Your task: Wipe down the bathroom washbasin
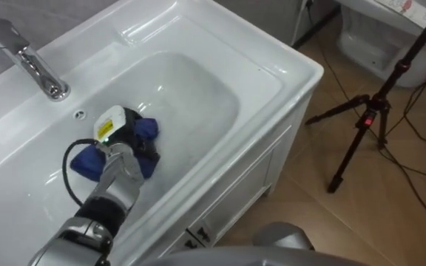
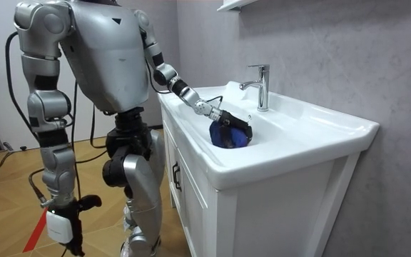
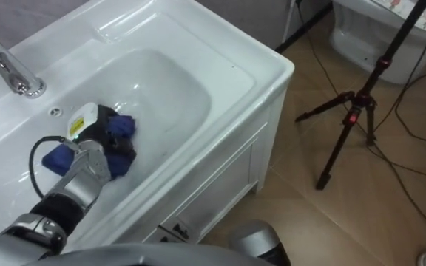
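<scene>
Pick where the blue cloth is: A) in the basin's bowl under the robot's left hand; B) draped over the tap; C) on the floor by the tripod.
A: the blue cloth lies bunched inside the basin, gripped by the left hand, clear of the tap.

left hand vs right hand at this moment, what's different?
Place: the left hand is down inside the basin. The right hand hangs low beside the robot's leg, away from the basin.
Arm pose: the left arm reaches forward over the rim, while the right arm hangs straight down.
Load: the left hand grips a bunched blue cloth. The right hand is not on the cloth or the basin.
</scene>
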Controlling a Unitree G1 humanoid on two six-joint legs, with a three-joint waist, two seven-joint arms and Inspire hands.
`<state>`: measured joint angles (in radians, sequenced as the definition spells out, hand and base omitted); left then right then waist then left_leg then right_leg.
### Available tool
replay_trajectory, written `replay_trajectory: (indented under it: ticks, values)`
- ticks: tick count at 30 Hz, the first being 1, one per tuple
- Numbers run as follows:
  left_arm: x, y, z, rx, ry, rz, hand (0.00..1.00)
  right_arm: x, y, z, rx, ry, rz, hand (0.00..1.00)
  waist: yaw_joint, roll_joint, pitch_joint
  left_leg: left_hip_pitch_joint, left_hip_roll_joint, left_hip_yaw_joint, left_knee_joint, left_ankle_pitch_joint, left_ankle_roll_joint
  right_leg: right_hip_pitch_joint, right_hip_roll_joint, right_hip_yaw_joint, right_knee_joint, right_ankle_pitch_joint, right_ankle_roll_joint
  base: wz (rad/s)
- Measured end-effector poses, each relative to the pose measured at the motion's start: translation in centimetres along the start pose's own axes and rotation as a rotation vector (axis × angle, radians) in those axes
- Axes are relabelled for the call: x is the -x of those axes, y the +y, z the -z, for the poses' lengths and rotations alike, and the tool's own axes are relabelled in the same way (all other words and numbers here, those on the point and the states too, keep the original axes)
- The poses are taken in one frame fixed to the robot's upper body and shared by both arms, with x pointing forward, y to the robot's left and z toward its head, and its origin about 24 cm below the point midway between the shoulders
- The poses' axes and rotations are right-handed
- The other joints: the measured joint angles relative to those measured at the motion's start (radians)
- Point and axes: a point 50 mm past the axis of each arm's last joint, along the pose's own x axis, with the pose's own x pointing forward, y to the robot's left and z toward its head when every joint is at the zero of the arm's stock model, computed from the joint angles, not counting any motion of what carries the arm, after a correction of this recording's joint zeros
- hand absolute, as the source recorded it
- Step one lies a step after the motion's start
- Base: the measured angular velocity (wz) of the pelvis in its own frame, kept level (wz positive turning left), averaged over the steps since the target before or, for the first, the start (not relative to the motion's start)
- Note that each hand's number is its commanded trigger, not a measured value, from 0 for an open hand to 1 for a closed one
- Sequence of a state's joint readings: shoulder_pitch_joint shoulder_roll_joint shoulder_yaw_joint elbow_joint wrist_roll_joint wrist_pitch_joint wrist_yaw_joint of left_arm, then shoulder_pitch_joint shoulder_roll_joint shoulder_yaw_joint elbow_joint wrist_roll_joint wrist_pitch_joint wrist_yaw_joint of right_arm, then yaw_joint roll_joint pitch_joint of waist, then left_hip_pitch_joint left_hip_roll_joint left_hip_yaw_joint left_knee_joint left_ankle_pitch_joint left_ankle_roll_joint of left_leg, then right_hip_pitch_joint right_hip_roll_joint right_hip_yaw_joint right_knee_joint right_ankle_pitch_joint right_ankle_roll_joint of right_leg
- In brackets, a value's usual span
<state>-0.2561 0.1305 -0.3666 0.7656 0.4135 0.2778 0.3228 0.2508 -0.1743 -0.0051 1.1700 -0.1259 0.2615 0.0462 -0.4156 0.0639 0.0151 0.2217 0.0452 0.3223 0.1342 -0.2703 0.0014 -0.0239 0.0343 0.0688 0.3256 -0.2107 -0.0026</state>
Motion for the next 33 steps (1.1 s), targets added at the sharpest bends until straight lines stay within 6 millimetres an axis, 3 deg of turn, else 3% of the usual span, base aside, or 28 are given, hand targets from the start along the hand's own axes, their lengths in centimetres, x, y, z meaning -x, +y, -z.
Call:
replay_trajectory:
  ticks: [3, 6, 18, 24, 27, 33]
  values:
    - [-0.1, 0.0, -1.8, 0.071, -0.046, 0.037, 1.0, 0.0, -0.1, -0.4, 0.014, -0.005, 0.002, 0.0, -0.012, 0.004, 0.0021, 0.002, 0.0, 0.001, 0.001, 0.0, 0.0, 0.005, -0.001, -0.003, -0.005, 0.0, 0.0, 0.03]
    - [0.1, -0.1, -2.3, 0.134, -0.056, 0.064, 1.0, 0.0, -0.1, -0.5, 0.025, -0.007, 0.002, 0.0, -0.016, 0.006, 0.0015, 0.002, 0.0, 0.001, 0.005, 0.0, 0.0, 0.014, -0.004, -0.008, -0.016, 0.0, 0.001, 0.07]
    - [1.8, -0.8, -7.9, 0.221, -0.271, 0.192, 1.0, 0.0, 0.0, -1.4, 0.047, 0.004, -0.007, 0.0, -0.031, 0.008, 0.0011, -0.041, -0.013, 0.0, 0.054, 0.0, 0.0, 0.016, -0.048, -0.072, -0.016, -0.008, 0.016, 0.17]
    - [2.0, -0.6, -9.2, 0.283, -0.307, 0.256, 1.0, 0.0, 0.0, -1.5, 0.061, -0.003, -0.006, 0.0, -0.031, 0.008, 0.0014, -0.045, -0.012, -0.014, 0.063, 0.0, 0.001, 0.027, -0.05, -0.078, -0.023, -0.01, 0.019, 0.1]
    - [2.2, -0.4, -10.2, 0.297, -0.343, 0.288, 1.0, 0.0, 0.0, -1.6, 0.056, -0.008, -0.008, 0.0, -0.035, 0.021, 0.0041, -0.054, -0.006, -0.025, 0.058, -0.01, 0.018, 0.028, -0.046, -0.098, -0.036, -0.003, 0.019, 0.17]
    - [2.7, -0.1, -11.5, 0.296, -0.407, 0.318, 1.0, 0.0, -0.2, -1.7, 0.04, -0.013, -0.001, 0.0, -0.035, 0.04, 0.0067, -0.053, -0.008, -0.022, 0.059, -0.01, 0.018, 0.036, -0.05, -0.1, -0.032, -0.002, 0.021, 0.04]
